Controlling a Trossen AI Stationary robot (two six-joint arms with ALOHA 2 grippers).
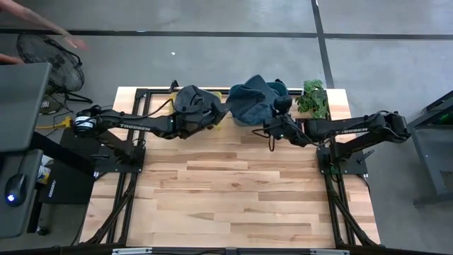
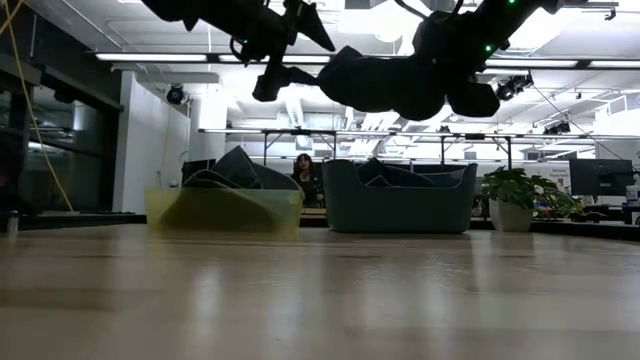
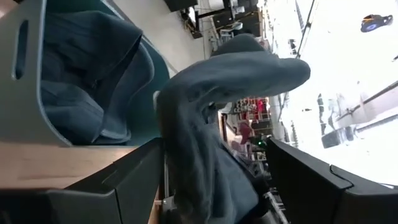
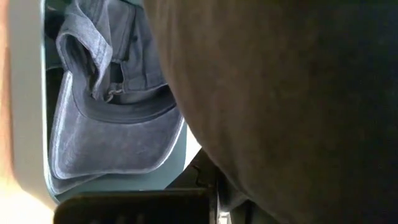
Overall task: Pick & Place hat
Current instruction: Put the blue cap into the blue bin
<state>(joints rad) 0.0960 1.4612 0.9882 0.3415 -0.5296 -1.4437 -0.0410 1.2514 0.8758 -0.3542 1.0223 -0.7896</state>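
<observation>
The right claw [image 1: 271, 129] is closed on a teal hat [image 1: 249, 100], held in the air over the far edge of the table [image 1: 233, 184]. The hat stretches toward the left claw [image 1: 212, 117], which stands wide open just beside it, and the teal bin [image 2: 398, 198] lies right behind and below.

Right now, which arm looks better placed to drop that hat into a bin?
Probably the right. Its right gripper is shut on the blue hat, hanging above the blue bin. The left gripper stands open beside it.
</observation>
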